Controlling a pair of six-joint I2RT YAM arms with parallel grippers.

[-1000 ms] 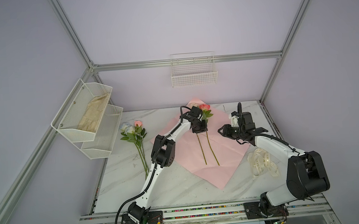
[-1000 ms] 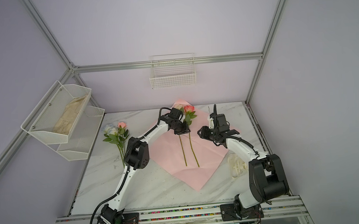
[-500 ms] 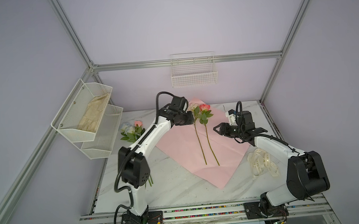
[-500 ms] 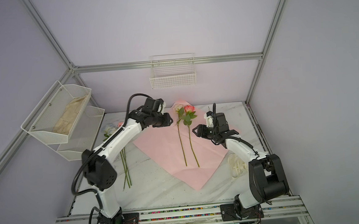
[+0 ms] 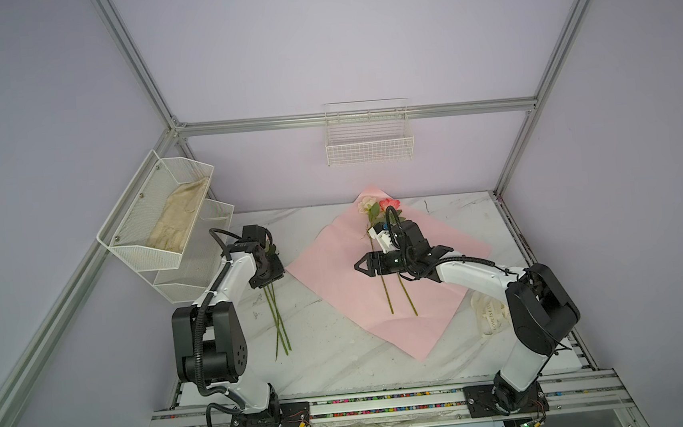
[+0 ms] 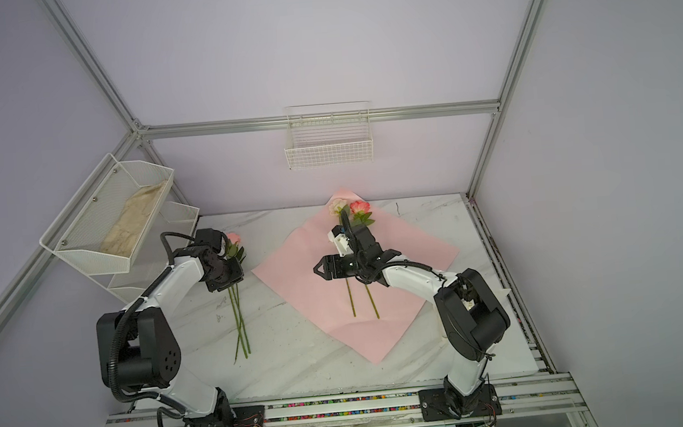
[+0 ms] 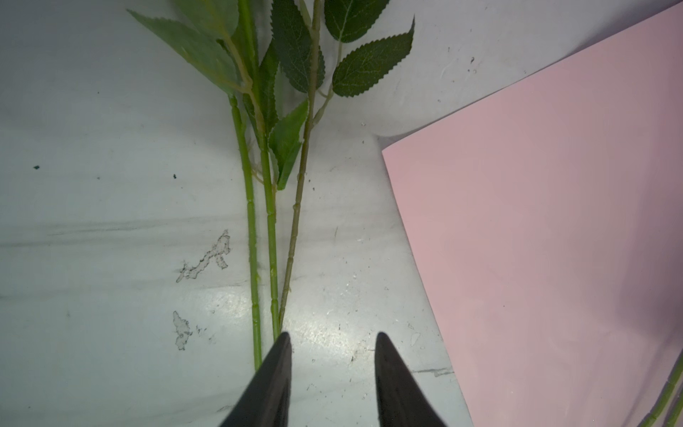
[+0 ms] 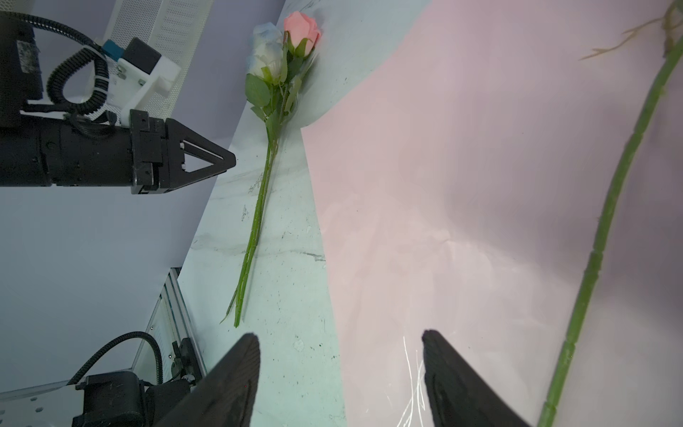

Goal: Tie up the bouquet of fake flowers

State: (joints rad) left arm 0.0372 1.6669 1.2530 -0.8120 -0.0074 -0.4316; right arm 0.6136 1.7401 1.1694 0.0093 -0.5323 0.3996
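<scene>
Jaws on the left stand partly apart and grip nothing: in the left wrist view bare desk (image 7: 111, 222) shows through the gap, and the stems of the loose flowers (image 7: 271, 240) run up beside one fingertip (image 7: 277, 369), outside it. The right jaws are spread wide and are empty too. They are held over the wrap paper (image 5: 336, 273) and point across toward the left arm (image 5: 232, 273). One stem of the paired roses (image 8: 598, 240) passes beside them, not between.

So the bouquet lies in two lots. The loose flowers rest on bare desk near the paper's edge. The paired roses, cream and pink-red, lie side by side along the paper's middle, heads at the far corner. The paper lies pink side up and corner-on, which I judge suits rolling it round the stems. The left jaws seem placed to fetch the loose flowers over. Nothing is wrapped or tied yet. A cream ribbon (image 5: 491, 321) waits at the desk's right edge, partly hidden by the right arm (image 5: 473, 273).

The desk is white and marble-veined, scuffed and specked. Pale lilac walls rise in an aluminium frame. A wire basket (image 5: 369, 152) hangs at the back, and a mesh shelf (image 5: 147, 255) on the left holds a cream cloth (image 5: 178, 223).
</scene>
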